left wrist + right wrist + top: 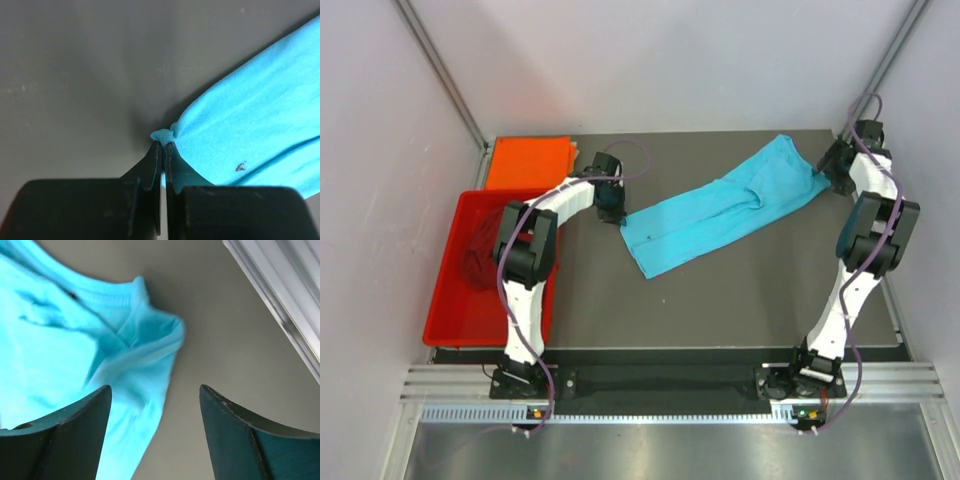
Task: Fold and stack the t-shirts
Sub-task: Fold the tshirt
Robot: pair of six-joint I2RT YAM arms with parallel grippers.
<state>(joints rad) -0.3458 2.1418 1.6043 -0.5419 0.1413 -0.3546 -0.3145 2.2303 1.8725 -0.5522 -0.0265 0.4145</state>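
red tray [455, 310], seemingly plastic, on table [720, 300]

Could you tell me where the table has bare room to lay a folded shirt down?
The widest bare patch is the near half of the table, between the turquoise shirt and the near edge. A smaller one lies along the far edge, between the orange shirt and the turquoise one. The left is crowded: red tray, left gripper.

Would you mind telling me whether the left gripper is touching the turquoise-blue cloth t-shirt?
Touching: the left wrist view shows the left gripper shut, pinching a corner of the turquoise-blue cloth t-shirt.
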